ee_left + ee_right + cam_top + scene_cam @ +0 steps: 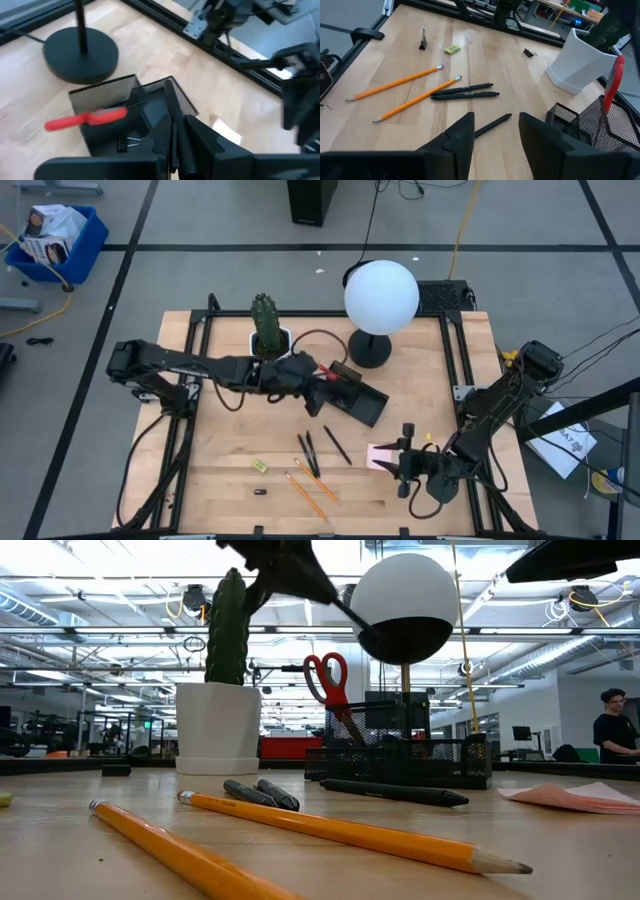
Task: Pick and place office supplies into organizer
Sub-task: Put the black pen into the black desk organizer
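My left gripper (pixel 322 387) hovers over the black mesh organizer (pixel 362 404) and is shut on a black pen (pixel 169 102). Red-handled scissors (pixel 325 676) stand in the organizer (pixel 105 92). My right gripper (pixel 495 137) is open near the table's near right corner, beside the pink sticky-note pad (pixel 381 455). Its fingers stand to the right of a lone black pen (pixel 492 125) without touching it. Two more pens (pixel 465 91), two orange pencils (pixel 312 485), a yellow piece (pixel 260 466) and a small black clip (pixel 260 492) lie flat on the wood. My left gripper pinches the black pen between its two shut fingers (pixel 195 142), and the pen runs forward along them past the tips. The pen is lifted clear and slants down in the low view (pixel 345 610). Its free end (pixel 167 84) points at the organizer's mesh wall.
The white cactus pot (pixel 268 332) and the lamp with its white globe (pixel 381 296) stand just behind the organizer. The lamp's black base (pixel 80 54) sits close to the organizer's far side. Another clip (pixel 528 52) lies near the pot. A person (pixel 612 730) shows in the room beyond.
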Available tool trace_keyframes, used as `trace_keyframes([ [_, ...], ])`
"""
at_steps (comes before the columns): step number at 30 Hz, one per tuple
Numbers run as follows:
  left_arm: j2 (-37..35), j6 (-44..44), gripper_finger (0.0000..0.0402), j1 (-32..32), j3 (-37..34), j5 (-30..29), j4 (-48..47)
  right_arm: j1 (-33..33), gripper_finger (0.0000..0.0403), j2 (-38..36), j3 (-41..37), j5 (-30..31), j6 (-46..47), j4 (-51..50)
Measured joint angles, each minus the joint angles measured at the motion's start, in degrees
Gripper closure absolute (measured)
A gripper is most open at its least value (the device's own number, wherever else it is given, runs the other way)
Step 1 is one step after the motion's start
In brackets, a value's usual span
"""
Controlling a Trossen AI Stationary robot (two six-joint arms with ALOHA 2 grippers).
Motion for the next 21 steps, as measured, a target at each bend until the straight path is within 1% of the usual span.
trace_keyframes([
  [5, 0.79, 0.32, 0.0361, 2.84, 3.61, 4.06, -5.15, 0.00, 0.0257, 0.00, 0.00, 0.07, 0.04, 0.00],
  [9, 1.85, -0.36, 0.0361, 4.49, 4.09, 5.55, -7.15, -0.02, 0.0257, 0.00, 0.00, 0.11, 0.18, 0.13],
  [13, 3.91, -1.23, 0.0361, 5.45, 4.12, 5.94, -6.27, -0.04, 0.0257, 0.00, 0.00, 0.15, 0.18, 0.20],
  [21, 7.59, -0.34, 0.0361, 6.98, 4.09, 9.02, -4.58, -0.24, 0.0258, 0.00, 0.02, 0.20, 0.22, 0.83],
])
